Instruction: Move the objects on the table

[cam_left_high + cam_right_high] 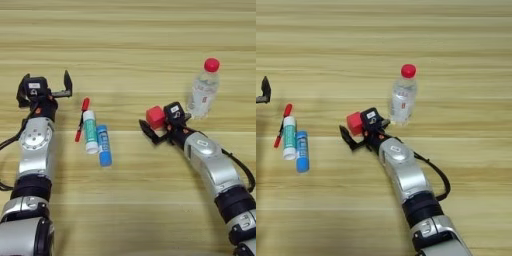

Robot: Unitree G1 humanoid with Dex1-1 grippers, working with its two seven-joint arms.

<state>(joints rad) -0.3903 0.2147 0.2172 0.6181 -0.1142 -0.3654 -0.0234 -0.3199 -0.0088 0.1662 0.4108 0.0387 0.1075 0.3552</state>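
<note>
My right gripper (156,126) sits mid-table, fingers spread around the cube (155,117), not yet pinching. I judge it light and rigid; flat sides suit the grasp. The bottle (203,92) stands beside it. The left gripper (64,88) idles, spread.

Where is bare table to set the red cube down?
Bare table lies near, between the two arms, and far beyond the bottle. Crowded: the red pen, white tube and blue glue stick beside the left gripper; the right gripper at the cube.
</note>
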